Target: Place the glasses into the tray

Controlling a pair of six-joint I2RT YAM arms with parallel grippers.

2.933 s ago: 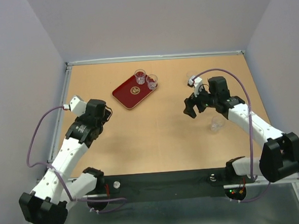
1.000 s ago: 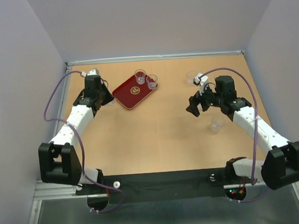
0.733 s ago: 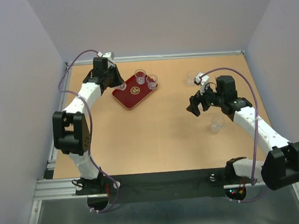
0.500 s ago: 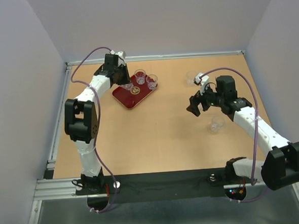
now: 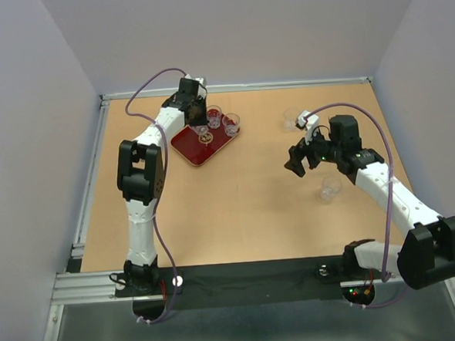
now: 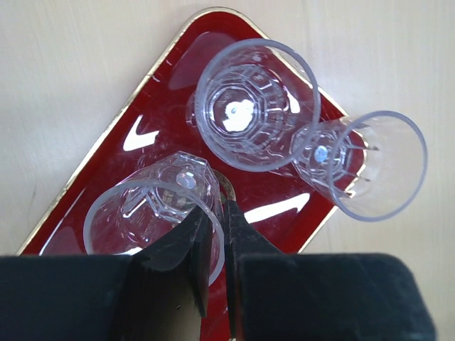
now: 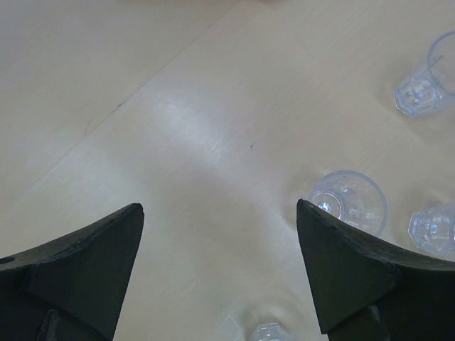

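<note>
The dark-red tray (image 5: 191, 149) lies at the back centre-left of the table. Two clear glasses (image 5: 213, 116) (image 5: 231, 124) stand on its far end. My left gripper (image 5: 200, 127) hangs over the tray, shut on the rim wall of a third glass (image 6: 153, 213). One finger is inside that glass and one outside, and it hangs low over the red tray (image 6: 153, 117) by the gold emblem. My right gripper (image 5: 296, 163) is open above bare table. Loose glasses stand near it (image 5: 291, 119) (image 5: 330, 187).
In the right wrist view, several glasses (image 7: 348, 200) (image 7: 425, 89) (image 7: 434, 231) stand on the wood to the right of the open gripper (image 7: 219, 206). A raised metal frame (image 5: 238, 87) edges the table, with grey walls behind it.
My left arm has swung from the table's left side across to the tray, carrying the glass over it. The right arm has barely moved and stays open.
</note>
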